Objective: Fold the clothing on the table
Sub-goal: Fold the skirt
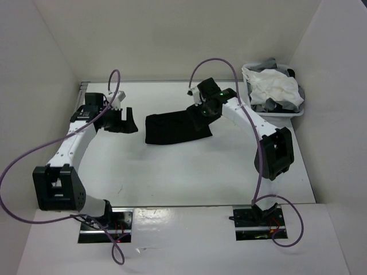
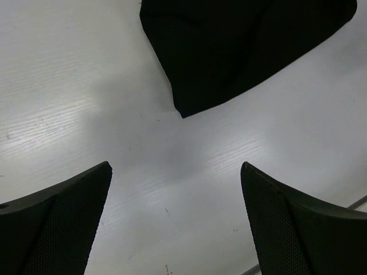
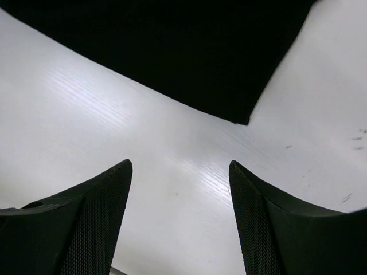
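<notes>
The black clothing (image 1: pixel 175 127) lies flat on the white table (image 1: pixel 189 172), at the far middle. My left gripper (image 1: pixel 127 121) hovers just left of it, open and empty. The left wrist view shows a corner of the clothing (image 2: pixel 229 51) beyond the spread fingers (image 2: pixel 69 212), with bare table between them. My right gripper (image 1: pixel 200 110) is over the clothing's far right end, open. In the right wrist view the clothing (image 3: pixel 172 51) lies ahead of the fingertips (image 3: pixel 255 212); nothing is between them.
A small white basket (image 1: pixel 281 113) at the far right corner holds a white garment (image 1: pixel 276 86) and grey cloth. White walls close in the table on the left, back and right. Purple cables loop from both arms.
</notes>
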Available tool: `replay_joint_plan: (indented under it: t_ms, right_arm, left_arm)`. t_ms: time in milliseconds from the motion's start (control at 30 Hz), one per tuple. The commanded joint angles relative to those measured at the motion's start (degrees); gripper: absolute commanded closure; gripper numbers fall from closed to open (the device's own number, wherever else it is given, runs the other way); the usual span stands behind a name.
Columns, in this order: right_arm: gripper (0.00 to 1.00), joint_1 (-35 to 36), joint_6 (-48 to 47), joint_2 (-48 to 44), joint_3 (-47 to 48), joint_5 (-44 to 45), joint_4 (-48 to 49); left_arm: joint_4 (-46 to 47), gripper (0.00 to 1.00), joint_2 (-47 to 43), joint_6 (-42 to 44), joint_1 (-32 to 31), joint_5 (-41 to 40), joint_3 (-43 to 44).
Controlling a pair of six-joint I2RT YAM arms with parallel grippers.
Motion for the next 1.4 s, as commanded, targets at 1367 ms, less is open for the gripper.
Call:
replay_joint_plan:
  t_ms: [1367]
  right_arm:
    - [0.27,-12.31,-3.72,-12.11,-17.49,-16.99,13.67]
  left_arm:
    - [8.48,0.30,45.14,8.99,-7.93,1.81,28.65]
